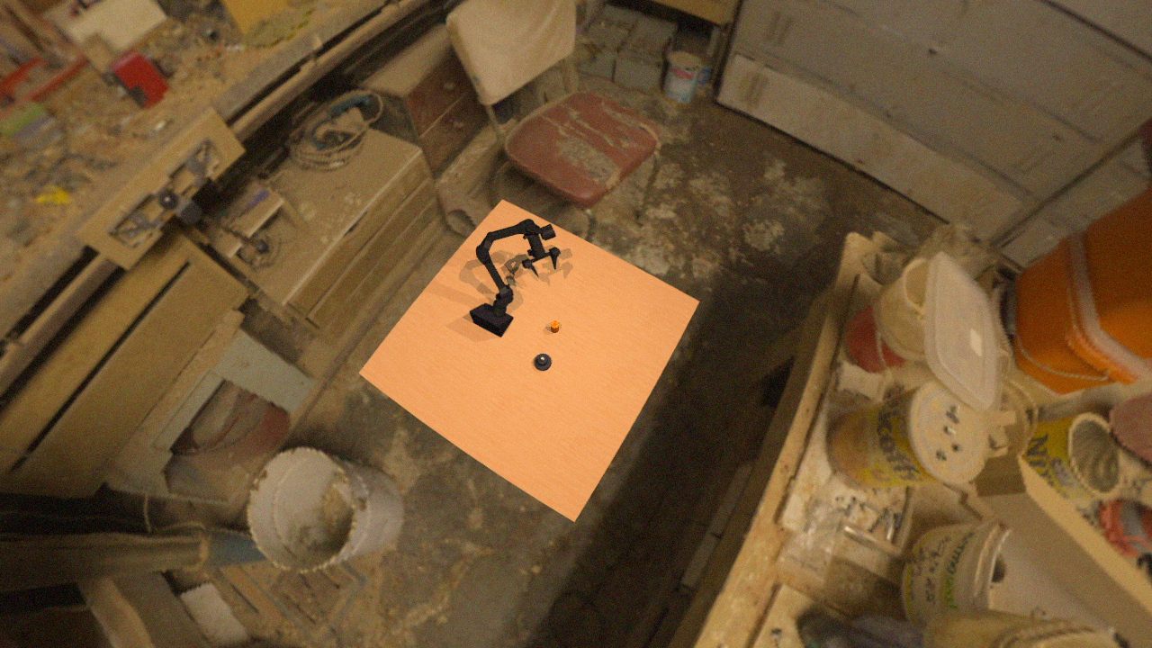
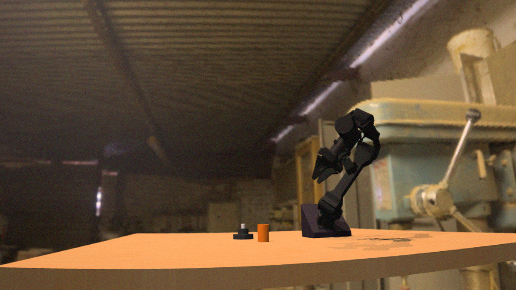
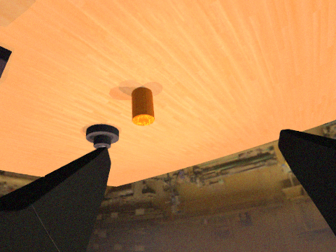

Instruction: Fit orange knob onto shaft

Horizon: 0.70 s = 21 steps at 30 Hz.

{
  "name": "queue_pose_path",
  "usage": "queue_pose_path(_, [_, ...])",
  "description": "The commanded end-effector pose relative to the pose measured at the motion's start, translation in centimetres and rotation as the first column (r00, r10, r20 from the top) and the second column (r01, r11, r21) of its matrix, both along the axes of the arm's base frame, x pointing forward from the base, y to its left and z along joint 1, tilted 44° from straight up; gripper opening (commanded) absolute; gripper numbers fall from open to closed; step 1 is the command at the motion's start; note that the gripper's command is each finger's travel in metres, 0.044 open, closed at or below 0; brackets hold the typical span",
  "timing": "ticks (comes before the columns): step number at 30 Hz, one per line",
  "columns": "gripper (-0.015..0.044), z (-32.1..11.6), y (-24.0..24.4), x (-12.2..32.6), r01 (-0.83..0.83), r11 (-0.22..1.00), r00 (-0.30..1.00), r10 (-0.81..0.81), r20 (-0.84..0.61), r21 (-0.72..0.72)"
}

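Note:
The orange knob (image 1: pixel 553 327) (image 2: pixel 262 233) (image 3: pixel 142 105) stands upright on the table, its underside hidden. The dark round pedestal (image 1: pixel 543 362) (image 2: pixel 243 236) (image 3: pixel 102 130) stands close by, apart from the knob. Its silver shaft (image 2: pixel 243 225) points up, bare; its flat side cannot be made out. My gripper (image 1: pixel 546 272) (image 2: pixel 317 180) (image 3: pixel 194 147) is open and empty, high above the table and well away from both. In the wrist view the left finger's tip reaches the pedestal's shaft, which stays visible.
The wooden table top (image 1: pixel 515 418) (image 2: pixel 140 254) (image 3: pixel 227 70) carries the arm's dark base (image 1: pixel 491 319) (image 2: pixel 322 231), which stands near the knob and pedestal. The table's edges show in all three views. A red chair (image 1: pixel 583 145) stands beyond the table's back edge in the top view.

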<state>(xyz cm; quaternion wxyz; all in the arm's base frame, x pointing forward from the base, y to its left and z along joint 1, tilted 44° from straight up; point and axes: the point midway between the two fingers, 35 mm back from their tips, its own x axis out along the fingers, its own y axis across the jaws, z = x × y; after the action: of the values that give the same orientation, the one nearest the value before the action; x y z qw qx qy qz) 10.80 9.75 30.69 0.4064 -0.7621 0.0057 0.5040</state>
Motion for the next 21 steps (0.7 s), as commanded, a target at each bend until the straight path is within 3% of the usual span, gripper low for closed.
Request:
queue_pose_path(1, [0.0440, -3.7, 2.0, 4.0, 0.573, 0.819, 0.731, -0.496, -0.469, 0.028])
queue_pose_path(5, [0.0440, -6.0, 2.3, 6.6, 0.851, 0.515, 0.316, -0.662, -0.680, -0.106])
queue_pose_path(11, [0.0440, -8.6, 1.7, 9.6, 0.929, 0.089, -0.234, -0.616, -0.753, -0.361])
queue_pose_path(16, [0.0440, -11.0, 0.4, 12.2, 0.797, -0.215, -0.596, -0.422, -0.683, -0.564])
queue_pose_path(21, [0.0440, -13.7, -1.4, 14.7, 0.419, -0.462, -0.887, -0.025, -0.460, -0.782])
